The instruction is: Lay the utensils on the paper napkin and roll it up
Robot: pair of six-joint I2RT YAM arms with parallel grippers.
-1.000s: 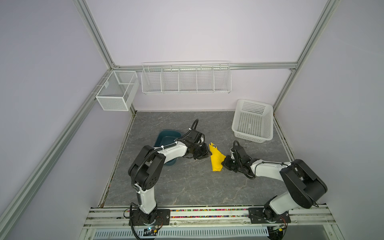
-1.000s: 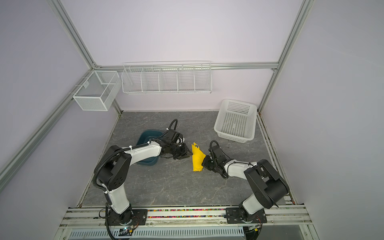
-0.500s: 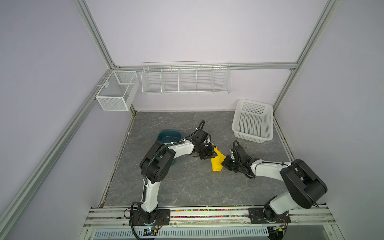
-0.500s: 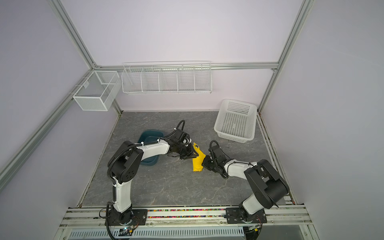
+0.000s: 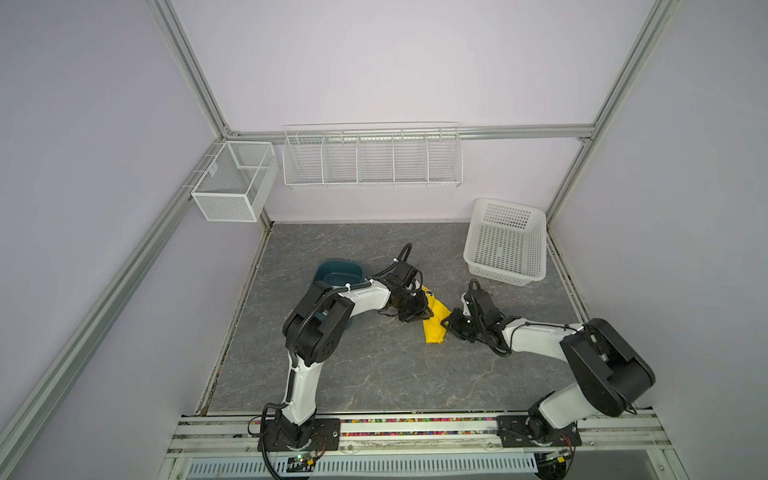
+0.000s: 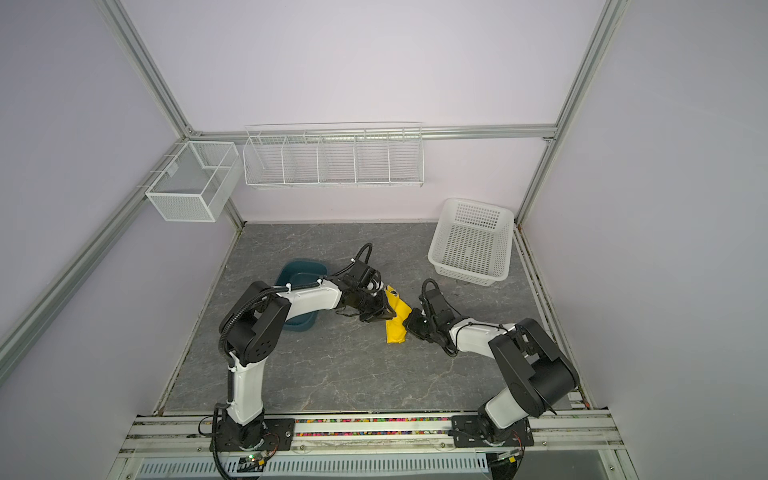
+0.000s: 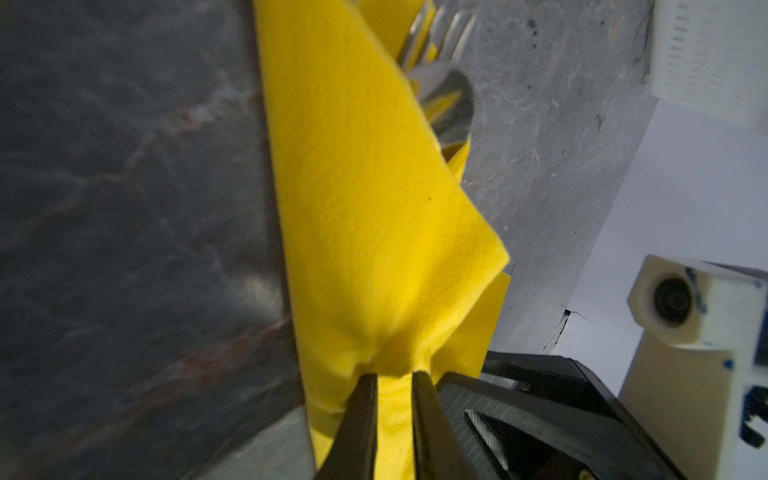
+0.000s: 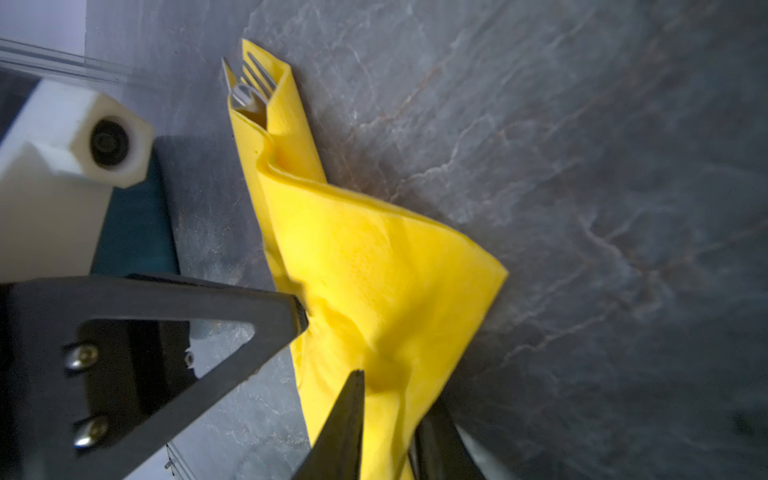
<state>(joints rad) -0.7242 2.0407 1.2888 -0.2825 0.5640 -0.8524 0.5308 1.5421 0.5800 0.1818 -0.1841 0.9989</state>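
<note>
- Placing looks done: utensils sit inside the paper napkin, with fork tines and a spoon bowl poking out of one end.
- Napkin lies mid-table between both arms, loosely rolled, one flap raised.
- left gripper pinches that flap.
- right gripper has its jaws narrowly apart around a fold; I cannot tell whether it grips.
- Remaining, I judge: tighten and finish the roll.

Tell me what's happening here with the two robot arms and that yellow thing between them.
The utensils are being rolled into the paper napkin on the table. They already lie inside the fold, fork tines poking from one end. The left gripper pinches one side of the napkin; the right gripper straddles the opposite edge, though its grip is unclear. The roll is loose, not finished.
</note>
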